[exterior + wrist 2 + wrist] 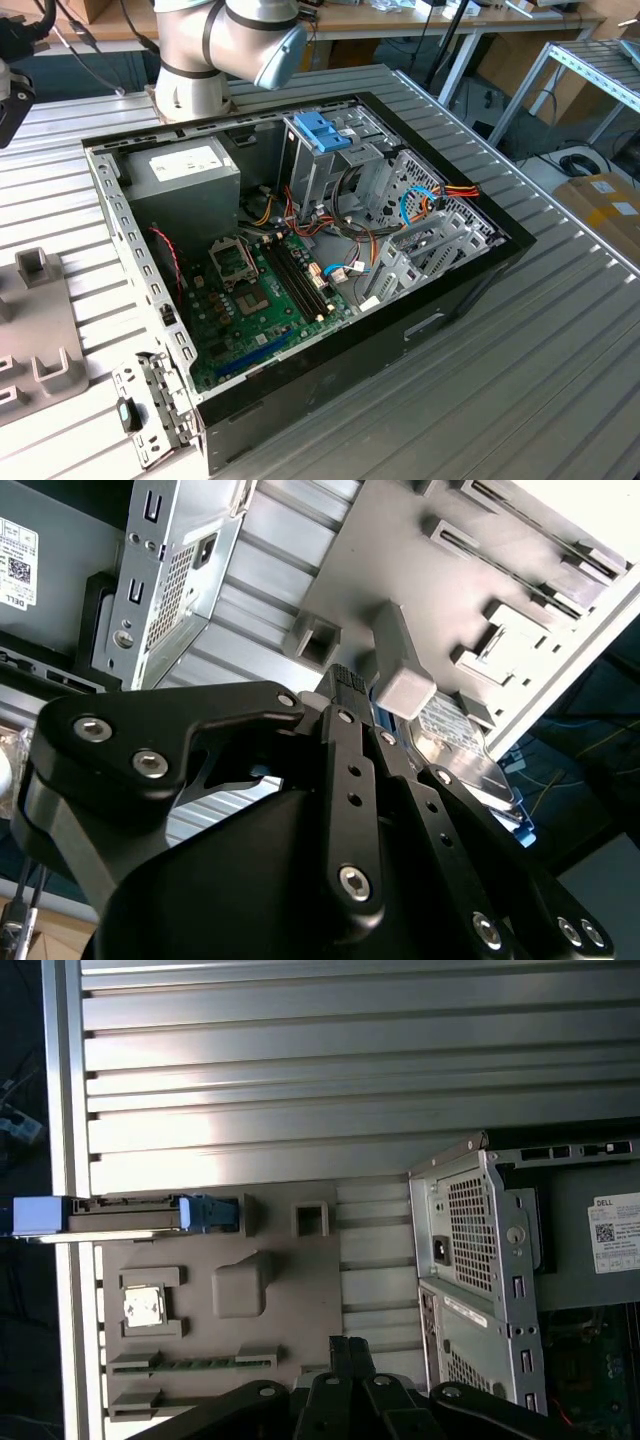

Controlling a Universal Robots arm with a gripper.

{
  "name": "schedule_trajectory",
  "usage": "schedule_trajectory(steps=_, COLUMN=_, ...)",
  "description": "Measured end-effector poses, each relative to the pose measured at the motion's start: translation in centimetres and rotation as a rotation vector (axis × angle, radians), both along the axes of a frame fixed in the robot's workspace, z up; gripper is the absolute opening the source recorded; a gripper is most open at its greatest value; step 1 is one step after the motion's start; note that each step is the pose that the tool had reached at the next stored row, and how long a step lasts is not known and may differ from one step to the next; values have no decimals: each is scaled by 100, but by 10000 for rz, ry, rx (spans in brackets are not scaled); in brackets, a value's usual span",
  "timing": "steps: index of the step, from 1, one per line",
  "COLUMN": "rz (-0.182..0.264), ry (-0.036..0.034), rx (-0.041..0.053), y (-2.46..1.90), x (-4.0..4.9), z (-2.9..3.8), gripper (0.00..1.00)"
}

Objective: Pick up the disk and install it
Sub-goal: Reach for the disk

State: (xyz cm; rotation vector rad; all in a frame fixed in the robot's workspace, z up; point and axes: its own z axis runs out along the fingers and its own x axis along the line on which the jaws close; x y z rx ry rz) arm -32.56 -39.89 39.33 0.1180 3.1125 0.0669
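The disk (130,1216) stands on its edge in a slot at the end of a grey fixture plate (300,1290), by the table's rim; its light-blue carrier frame shows at both ends. In the second wrist view the disk (462,748) shows its silver face and white label behind a grey block. My gripper (350,1352) hovers over the opposite side of the plate, well apart from the disk, with its black fingers closed together and nothing between them. The ribbed fingertips (345,680) point at the plate.
An open computer case (470,270) lies on the slatted metal table (560,380), with a bare blue bracket (322,130) in its drive cage. The arm's base (195,60) stands behind the case. The plate also holds a processor chip (143,1308) and a green memory stick (190,1364).
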Motion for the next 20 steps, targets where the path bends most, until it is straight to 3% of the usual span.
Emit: schedule_trajectory(steps=20, rz=0, ry=0, rx=-10, y=0, x=-131, z=0, gripper=10)
